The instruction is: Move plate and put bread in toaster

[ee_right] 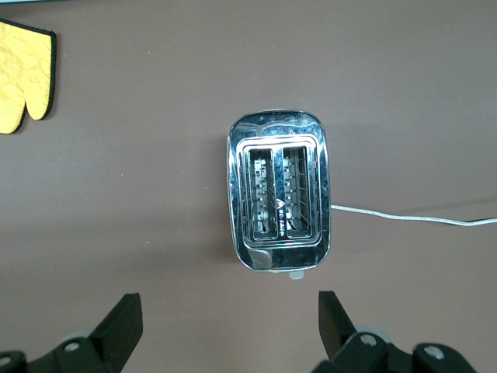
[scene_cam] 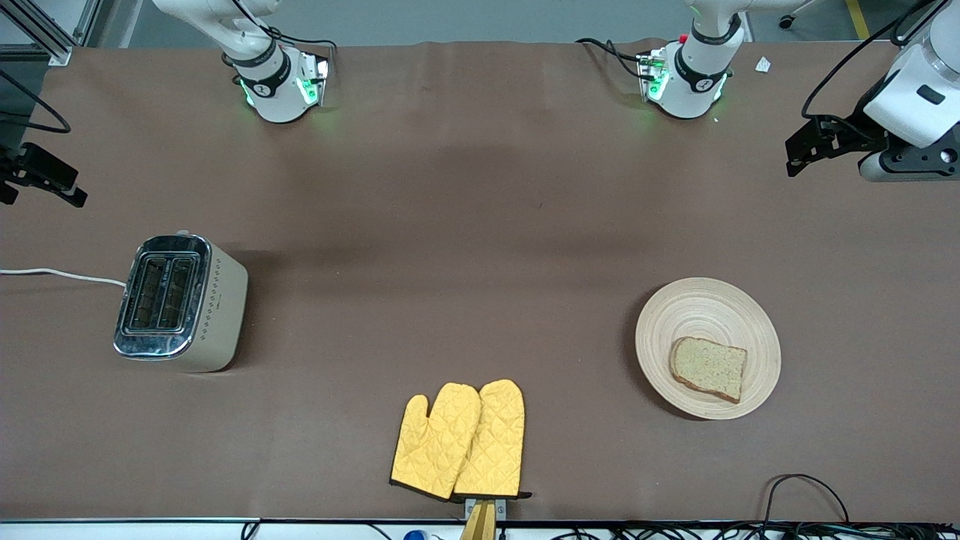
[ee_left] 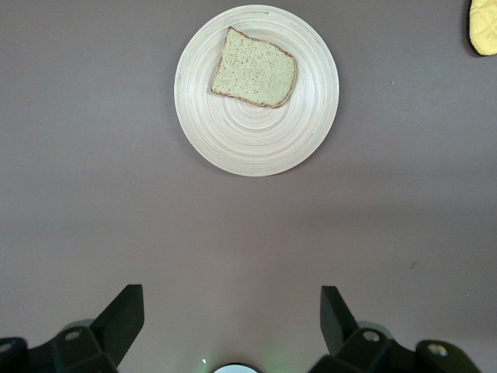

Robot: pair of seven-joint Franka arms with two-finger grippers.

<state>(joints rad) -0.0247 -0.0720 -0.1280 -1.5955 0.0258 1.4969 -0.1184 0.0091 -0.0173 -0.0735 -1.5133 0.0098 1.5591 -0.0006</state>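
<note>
Nothing done: bread on plate, toaster empty. I see left hand, right hand wide, high over table.

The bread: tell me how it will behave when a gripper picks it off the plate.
The bread is a thin slice lying flat on the plate, so it probably bends or sags if pinched at one edge. It looks light and likely crumbles or tears under a hard squeeze. Flat as it is, it should not roll.
</note>
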